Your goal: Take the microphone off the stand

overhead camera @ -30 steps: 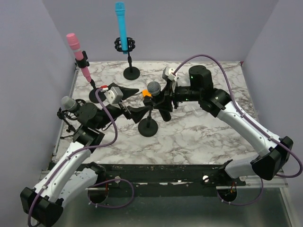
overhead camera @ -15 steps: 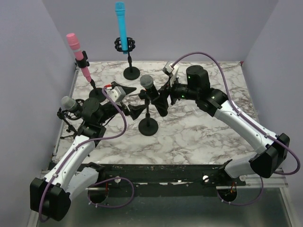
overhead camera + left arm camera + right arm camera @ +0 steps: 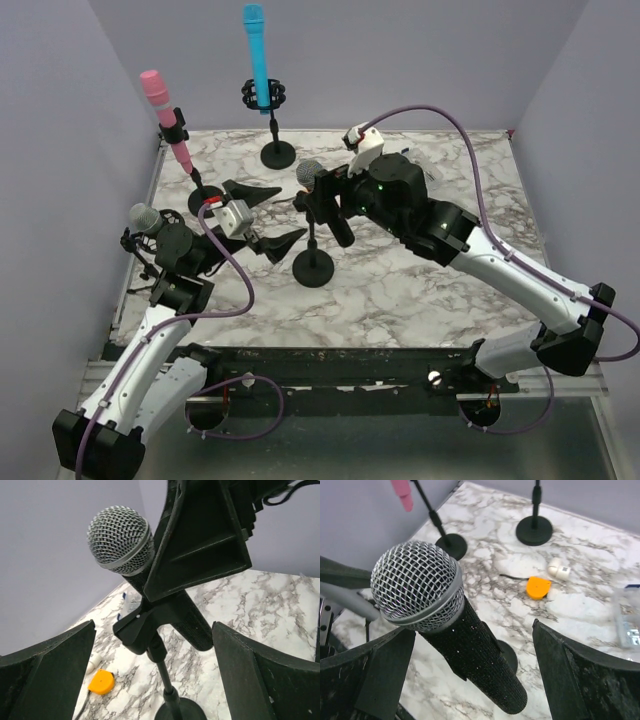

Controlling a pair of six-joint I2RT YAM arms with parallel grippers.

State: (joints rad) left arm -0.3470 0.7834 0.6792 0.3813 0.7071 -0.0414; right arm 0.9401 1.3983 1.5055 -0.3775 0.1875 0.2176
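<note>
Microphone: black body and silver mesh head, seated in the clip of its stand at the middle of the marble table.
Long axis: slanted, with the head raised and the tail lower, past the clip; in the top view the head leans toward the table's back left.
Right gripper: jaws spread wide, one finger on each side of the microphone body, with gaps visible in the right wrist view.
Left gripper: jaws spread wide, near the stand, empty.
Nearby: an orange tape measure lies on the marble.
</note>
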